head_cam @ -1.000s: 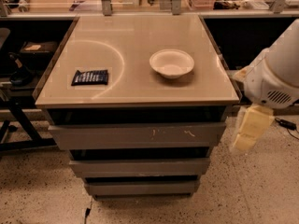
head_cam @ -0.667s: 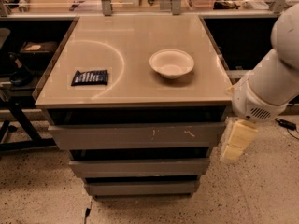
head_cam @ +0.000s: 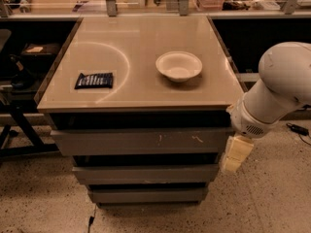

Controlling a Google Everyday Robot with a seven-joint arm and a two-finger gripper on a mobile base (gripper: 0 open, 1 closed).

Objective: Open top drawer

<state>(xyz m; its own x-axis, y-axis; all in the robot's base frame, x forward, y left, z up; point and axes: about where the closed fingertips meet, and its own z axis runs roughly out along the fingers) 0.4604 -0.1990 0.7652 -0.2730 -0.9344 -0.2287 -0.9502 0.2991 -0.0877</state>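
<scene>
The top drawer (head_cam: 141,141) is the widest grey flat front just under the table top, with small whitish scratches right of centre. It looks pushed in, with a dark gap above it. My gripper (head_cam: 233,155) hangs from the white arm (head_cam: 272,93) at the cabinet's right front corner, level with the right end of the top drawer's front and beside it.
A white bowl (head_cam: 179,65) and a dark snack packet (head_cam: 94,80) lie on the beige table top (head_cam: 136,42). Two narrower grey drawer fronts (head_cam: 146,173) sit below the top drawer. Dark furniture stands at the left; speckled floor lies in front.
My arm has swung left and down, bringing the gripper from out at the right to the right end of the top drawer front. The drawer has not moved.
</scene>
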